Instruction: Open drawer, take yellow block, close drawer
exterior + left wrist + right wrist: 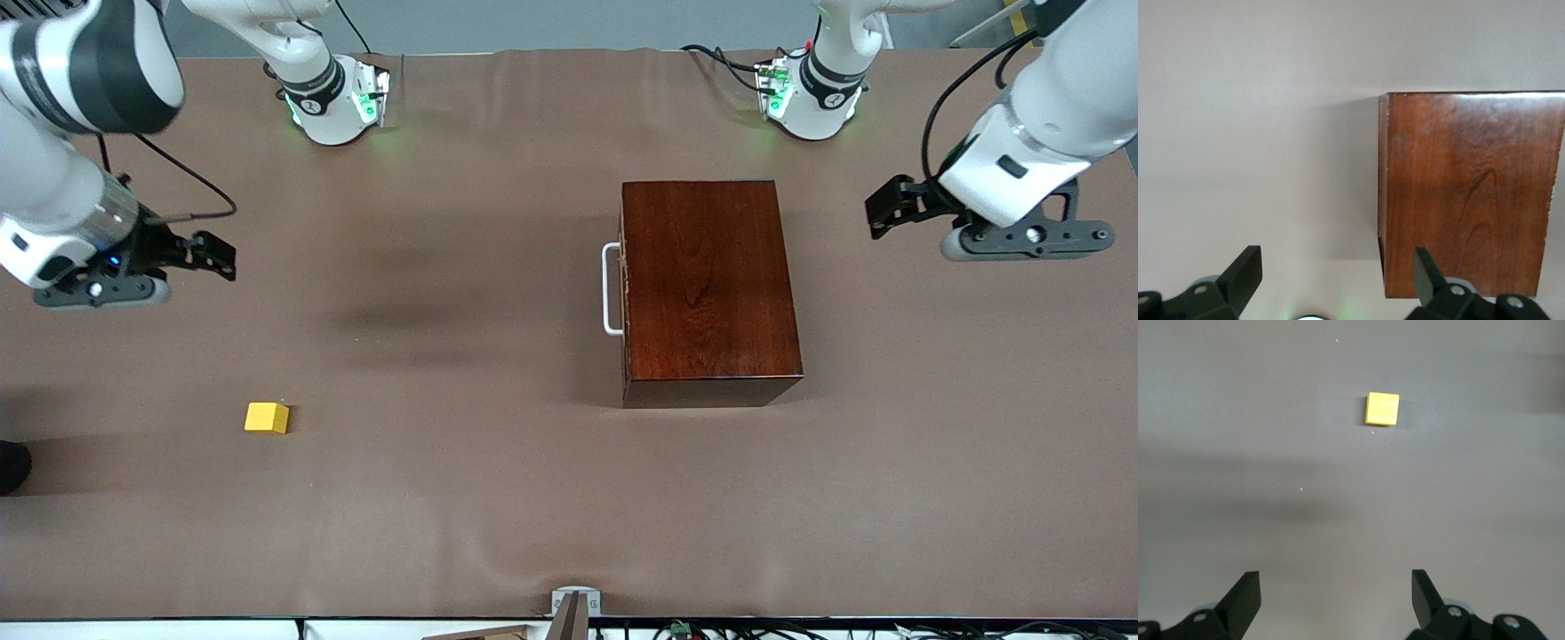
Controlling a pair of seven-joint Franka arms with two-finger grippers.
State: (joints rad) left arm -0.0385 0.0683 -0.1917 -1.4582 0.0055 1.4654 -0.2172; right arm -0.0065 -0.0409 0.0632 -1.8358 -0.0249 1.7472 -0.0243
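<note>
The dark reddish-brown wooden box point(707, 284) stands on the table toward the left arm's end. Its drawer is shut, and the white U-shaped handle point(610, 289) faces the right arm's end. The yellow block point(267, 418) lies on the bare table toward the right arm's end, nearer to the front camera than the box. My left gripper point(880, 213) is open and empty in the air beside the box; the left wrist view point(1337, 260) shows the box top point(1465, 187). My right gripper point(227, 258) is open and empty above the table; the right wrist view point(1335, 581) shows the block point(1382, 409) apart from it.
A brown cloth point(462, 498) covers the table. The two arm bases point(333, 102) point(809, 98) stand along the edge farthest from the front camera. A small mount point(573, 609) sits at the nearest edge, and a dark object point(11, 467) at the right arm's end.
</note>
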